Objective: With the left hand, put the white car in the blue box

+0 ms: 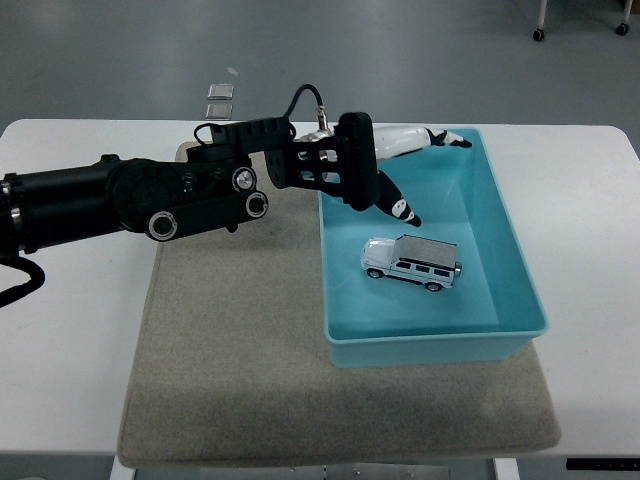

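The white toy car point(411, 263) stands on its wheels on the floor of the blue box point(520, 270), near the middle, with nothing touching it. My left hand point(405, 170) hovers above the box's far left part, raised clear of the car. Its fingers point(440, 139) are spread and hold nothing. The black left arm point(150, 195) reaches in from the left edge over the mat. My right arm is out of view.
The box rests on the right part of a beige mat point(230, 340) that covers the middle of the white table point(70, 330). Two small grey plates point(219, 101) lie on the floor beyond the table's far edge.
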